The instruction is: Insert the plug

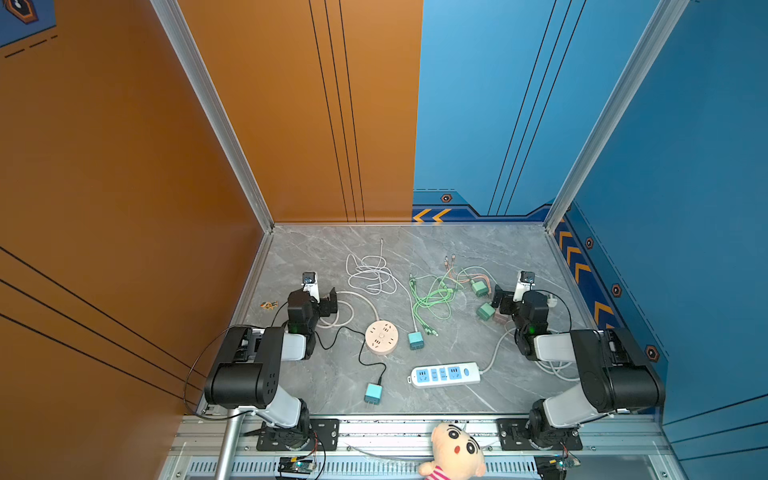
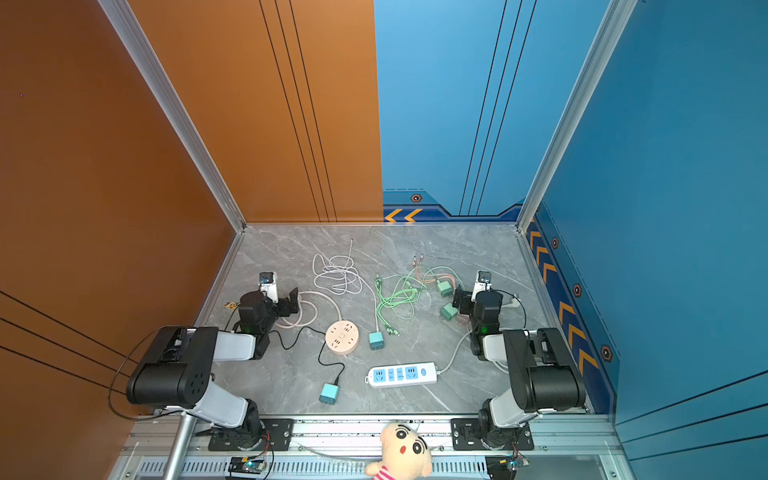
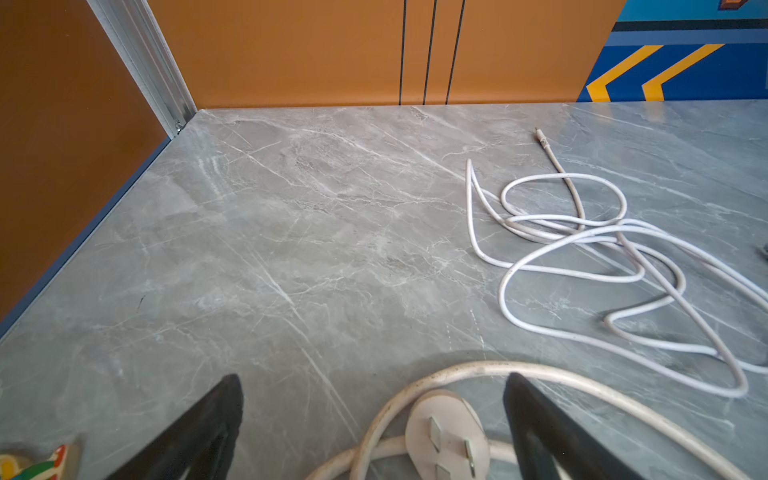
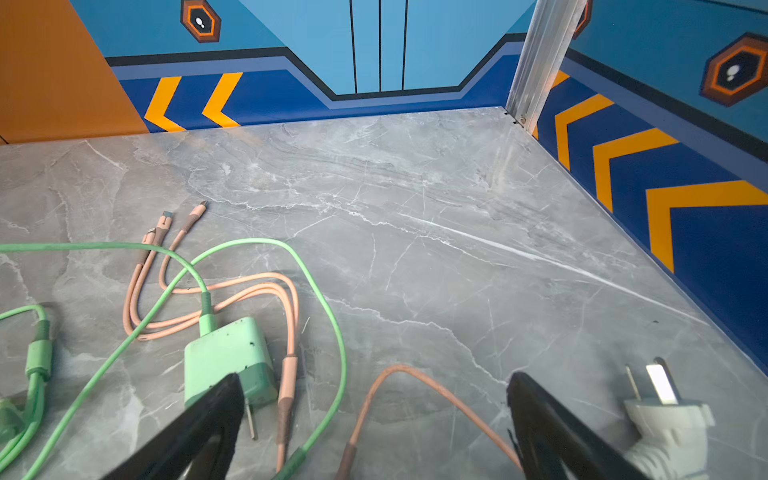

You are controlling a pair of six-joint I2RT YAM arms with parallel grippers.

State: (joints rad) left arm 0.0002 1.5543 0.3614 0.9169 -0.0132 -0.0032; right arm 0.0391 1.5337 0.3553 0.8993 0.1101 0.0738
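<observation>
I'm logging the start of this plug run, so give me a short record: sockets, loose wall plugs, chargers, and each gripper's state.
Surface: grey marble tabletop
Sockets: round pink socket and white and blue power strip, nothing visibly plugged into either
Wall plugs: pink three-pin plug lying prongs up under the left gripper; grey three-pin plug lying beside the right gripper
Chargers: teal adapter on a black cable near the front edge; green adapter by the right gripper
Left gripper: open, empty
Right gripper: open, empty

Glossy grey marble-look table (image 1: 478, 249), smooth plastic power strip (image 1: 445, 374), plush doll (image 1: 455, 451).
</observation>
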